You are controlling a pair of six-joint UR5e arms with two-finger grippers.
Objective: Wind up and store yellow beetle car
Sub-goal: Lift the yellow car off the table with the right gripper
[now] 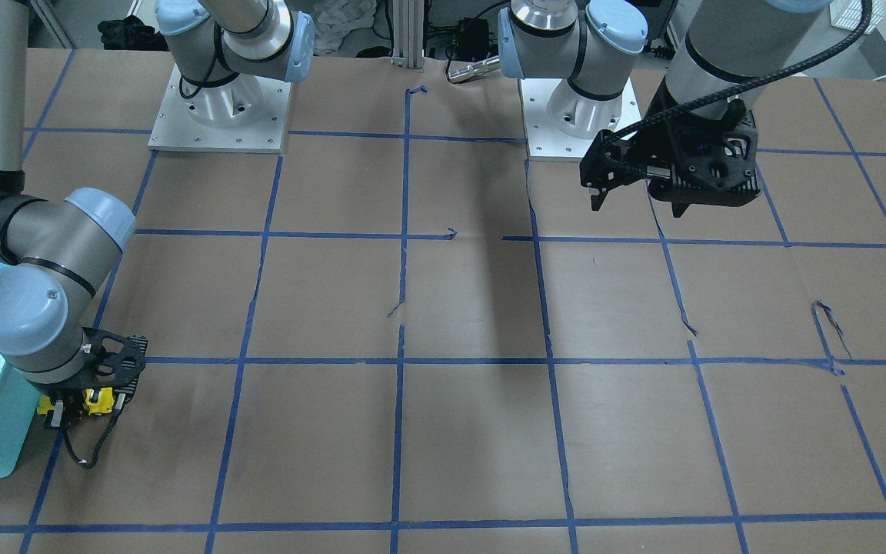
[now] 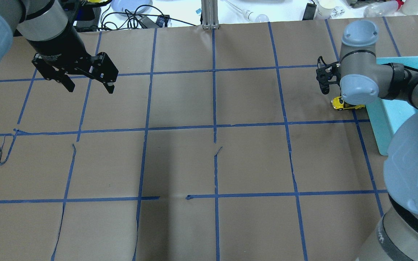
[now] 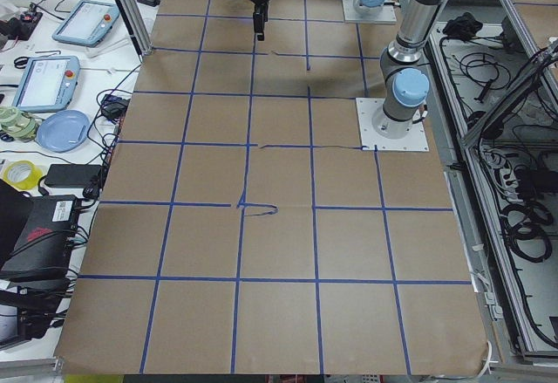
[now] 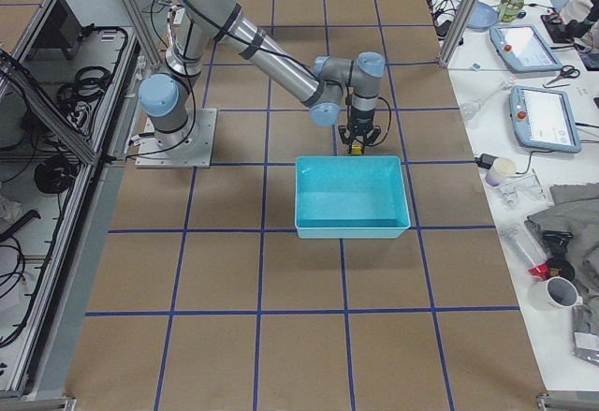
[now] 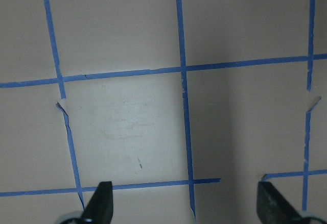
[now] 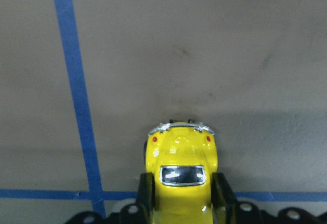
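The right gripper [image 6: 183,193] pinches the yellow beetle car [image 6: 180,152] by its flanks, its length pointing out from the jaws, beside the teal bin [image 4: 351,230], while the distant left gripper [image 2: 91,88] hangs spread.

1. The yellow beetle car [image 6: 181,170] is a tiny bright yellow toy with a rounded, glossy body, a dark window framed in silver, a silvery bumper and two small red lights on the end in view.
2. It sits upright and level, clamped at its sides between the fingers of the right gripper [image 6: 183,196], with the bumper end pointing away from the gripper.
3. It is low at the brown surface [image 2: 252,159]; whether its wheels touch cannot be told.
4. It lies just beside the teal bin [image 2: 376,123], next to a crossing of blue tape lines [image 6: 76,106].
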